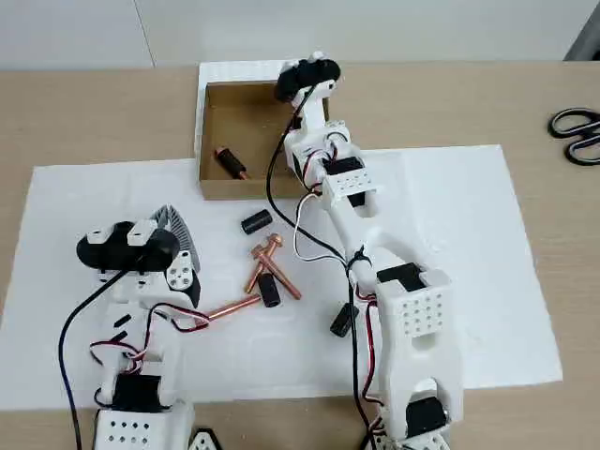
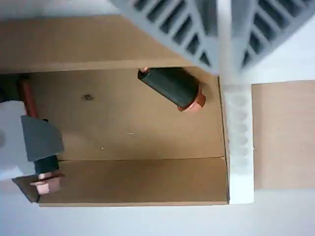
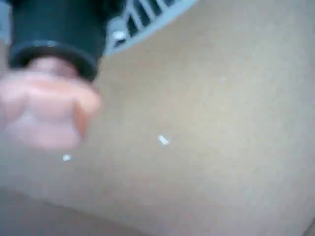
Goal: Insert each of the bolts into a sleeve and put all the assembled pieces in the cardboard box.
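The right gripper [image 2: 43, 147] is clamped on a sleeved bolt [image 3: 54, 64] over the cardboard box [image 1: 234, 187]; for the left gripper [image 1: 174, 223], jaw position cannot be determined.

my high camera is fixed above and off the rig, looking steeply down from far enough back to take in most of the table [image 1: 84, 112], with the cardboard box [image 1: 225, 187] toward its far side. the left wrist camera looks nearly straight down into the box [image 2: 128, 182] from some height, catching most of its floor, while the right wrist camera sits right against that floor at a slant. the box interior is what all three share.
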